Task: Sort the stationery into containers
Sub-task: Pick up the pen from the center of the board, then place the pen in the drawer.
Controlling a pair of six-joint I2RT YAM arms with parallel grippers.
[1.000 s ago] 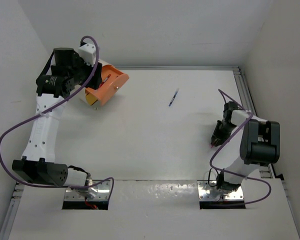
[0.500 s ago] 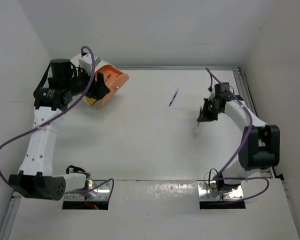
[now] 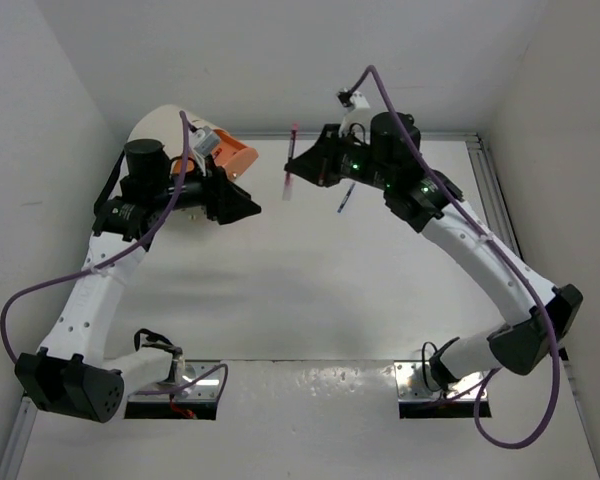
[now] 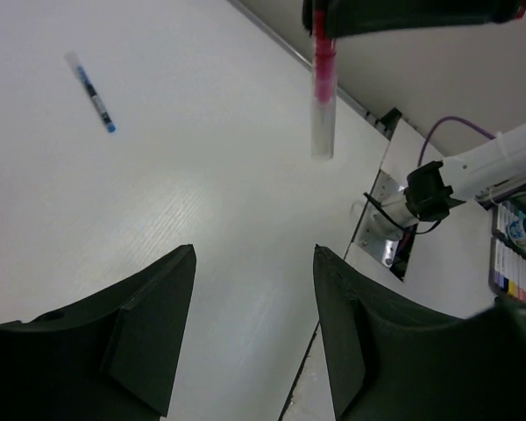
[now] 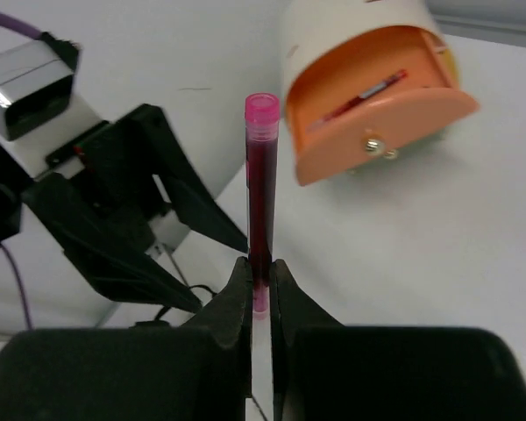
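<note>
A slim red pen (image 3: 290,165) hangs in the air over the back middle of the table, with my right gripper (image 3: 302,168) shut on it. In the right wrist view the red pen (image 5: 262,184) stands upright, pinched near its lower end between that gripper's (image 5: 260,263) fingers. The cream bucket (image 3: 166,124) lies on its side at the back left, its orange inside (image 5: 377,88) facing the table with a pen (image 5: 366,91) in it. My left gripper (image 3: 242,203) stands open and empty just right of the bucket. A blue pen (image 3: 347,196) lies on the table.
White walls close the table in at the back and on both sides. A metal rail (image 3: 490,190) runs along the right edge. The left wrist view shows the blue pen (image 4: 92,92) lying on the table and the red pen (image 4: 322,96) hanging above it.
My right arm has swung from the table's right side to the back middle, carrying the red pen up. My left arm has come away from the bucket's mouth, towards the right.
</note>
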